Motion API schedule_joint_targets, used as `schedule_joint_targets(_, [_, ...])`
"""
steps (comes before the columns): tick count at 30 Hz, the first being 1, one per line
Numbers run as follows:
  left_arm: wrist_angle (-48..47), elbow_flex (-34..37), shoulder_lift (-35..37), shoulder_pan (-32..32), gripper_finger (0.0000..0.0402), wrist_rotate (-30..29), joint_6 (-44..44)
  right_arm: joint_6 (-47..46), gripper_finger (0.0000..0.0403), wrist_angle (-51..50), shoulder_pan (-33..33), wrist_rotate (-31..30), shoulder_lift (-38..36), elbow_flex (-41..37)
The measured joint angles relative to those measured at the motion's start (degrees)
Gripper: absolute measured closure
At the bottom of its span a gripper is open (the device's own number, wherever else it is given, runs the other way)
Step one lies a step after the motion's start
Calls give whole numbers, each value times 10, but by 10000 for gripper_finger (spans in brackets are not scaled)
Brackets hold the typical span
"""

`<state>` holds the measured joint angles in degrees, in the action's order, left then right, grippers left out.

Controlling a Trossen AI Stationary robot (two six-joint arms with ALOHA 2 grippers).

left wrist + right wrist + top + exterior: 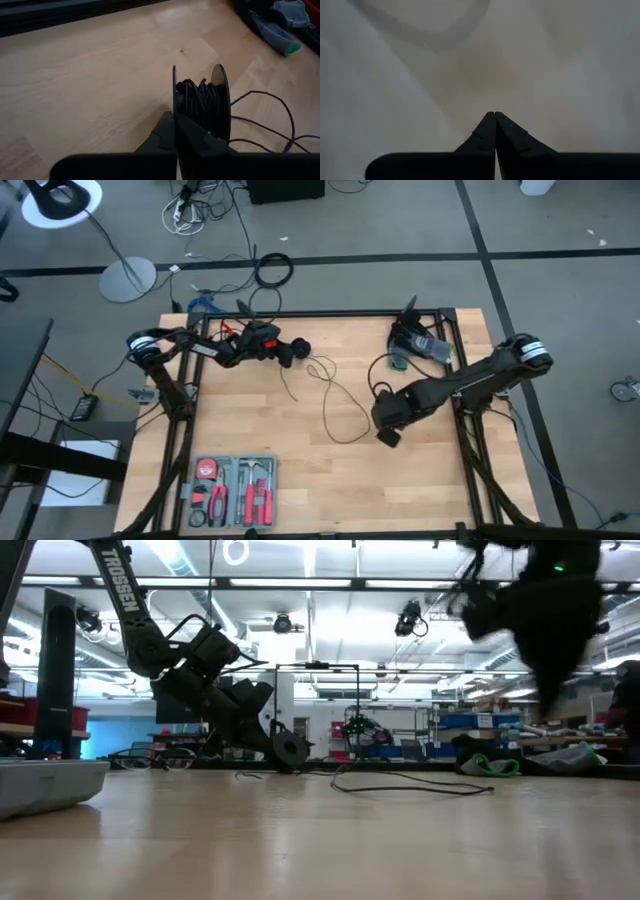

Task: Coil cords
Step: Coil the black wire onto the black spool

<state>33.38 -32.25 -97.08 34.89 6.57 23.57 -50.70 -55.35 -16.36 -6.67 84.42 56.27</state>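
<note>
The left gripper [174, 116] is closed, its fingertips pressed together against one flange of a small black spool [200, 107]; whether they pinch the flange cannot be told. The spool stands on edge on the table [300, 480], with thin black cord [197, 95] wound between its two discs. In the high view the left gripper [283, 352] lies low near the table's far left part, touching the spool [297, 351].

From the spool the cord [335, 395] runs loose across the middle of the table in a few open loops, towards the right arm. In the low view the cord [410, 785] lies flat on the wood beside the spool [290, 750].

The right gripper [494, 114] is also closed, holding nothing, pointing down at the bare wood. In the high view the right gripper [388, 436] sits right of centre, just past the cord's nearest loop.

A tool tray [232, 492] rests at the near left edge, well apart from the cord.
</note>
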Motion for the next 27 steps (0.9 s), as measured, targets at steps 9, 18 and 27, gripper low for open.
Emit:
schedule_joint_targets(9, [5, 0, -1, 0, 401, 0, 7, 265, 403, 405, 71, -209, 59, 2])
schedule_joint_targets(18, [8, 0, -1, 0, 401, 10, 11, 381, 403, 616, 180, -126, 230, 21])
schedule_joint_targets(27, [10, 0, -1, 0, 401, 12, 8, 277, 403, 408, 180, -76, 230, 29])
